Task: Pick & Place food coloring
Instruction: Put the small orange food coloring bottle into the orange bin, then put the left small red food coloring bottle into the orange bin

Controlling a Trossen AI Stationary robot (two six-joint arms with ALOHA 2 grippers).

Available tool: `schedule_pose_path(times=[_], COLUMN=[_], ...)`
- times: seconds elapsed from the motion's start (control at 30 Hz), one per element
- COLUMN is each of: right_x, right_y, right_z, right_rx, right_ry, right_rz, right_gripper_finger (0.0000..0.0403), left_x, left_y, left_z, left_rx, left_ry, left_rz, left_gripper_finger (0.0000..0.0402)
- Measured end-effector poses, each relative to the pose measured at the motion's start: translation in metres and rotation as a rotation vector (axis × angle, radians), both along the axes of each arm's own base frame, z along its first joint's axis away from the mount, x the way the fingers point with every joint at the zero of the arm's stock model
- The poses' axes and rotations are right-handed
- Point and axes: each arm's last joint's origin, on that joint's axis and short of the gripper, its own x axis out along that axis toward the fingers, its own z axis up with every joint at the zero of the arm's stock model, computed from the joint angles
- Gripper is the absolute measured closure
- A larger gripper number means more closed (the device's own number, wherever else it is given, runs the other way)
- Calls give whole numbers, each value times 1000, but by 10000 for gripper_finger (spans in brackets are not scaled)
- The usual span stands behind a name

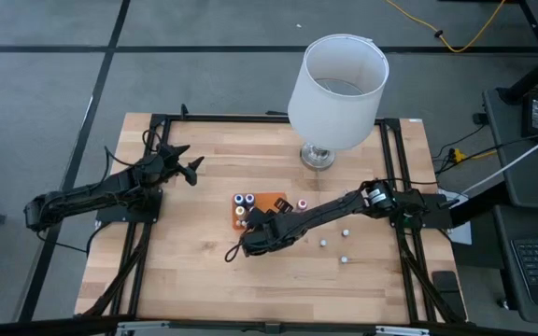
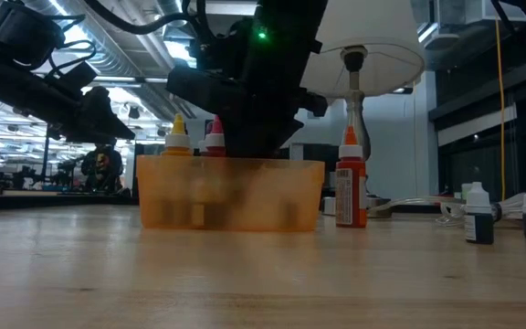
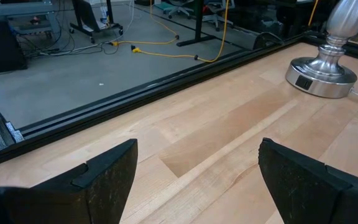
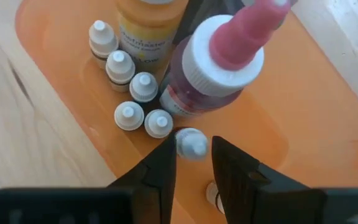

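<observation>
The orange tray [image 1: 274, 201] [image 4: 303, 124] [image 2: 231, 192] holds several tiny white-capped food coloring bottles [image 4: 135, 102]. It also holds several bigger bottles, among them one yellow [image 4: 149, 28] and one with a pink nozzle [image 4: 219, 65]. My right gripper [image 4: 193, 163] [image 1: 253, 224] reaches down into the tray, part open around one tiny bottle. Other small bottles stand loose on the table to the tray's right [image 1: 323, 243] [image 1: 344, 259] [image 1: 302, 203] [image 2: 478, 215]. My left gripper [image 3: 197, 168] [image 1: 190, 170] waits open above the table's left part. My right gripper has a tiny food coloring bottle's pale round cap [image 4: 191, 143] between its two fingertips. It comes from above, pointing down into the tray. The bottle stands upright beside the other tiny bottles; whether its base rests on the tray floor is hidden.
A lamp with a white shade [image 1: 336, 79] stands on a silver base [image 1: 318, 156] [image 3: 321, 78] at the far side, close behind the tray. A red bottle [image 2: 352, 187] stands just right of the tray. Black frame rails [image 1: 390, 168] line the table's edges. Bare wood lies toward the near edge.
</observation>
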Motion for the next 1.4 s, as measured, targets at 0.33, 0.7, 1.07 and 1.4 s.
schedule_pose_path(times=[0.33, 0.7, 1.07, 1.4], right_x=[2, -11, -39, -73], right_y=[-7, -12, 6, 41], right_z=[0, 25, 85, 95], right_rx=[20, -23, 23, 218], right_ry=[12, 49, -59, -16], right_rz=[4, 27, 35, -165], right_gripper_finger=[298, 297, 257, 183], left_x=[0, 0, 0, 0], left_y=[0, 0, 0, 0], left_z=[0, 0, 0, 0], left_rx=[0, 0, 0, 0], left_ry=[0, 0, 0, 0], left_rz=[0, 0, 0, 0], left_gripper_finger=[78, 78, 79, 79])
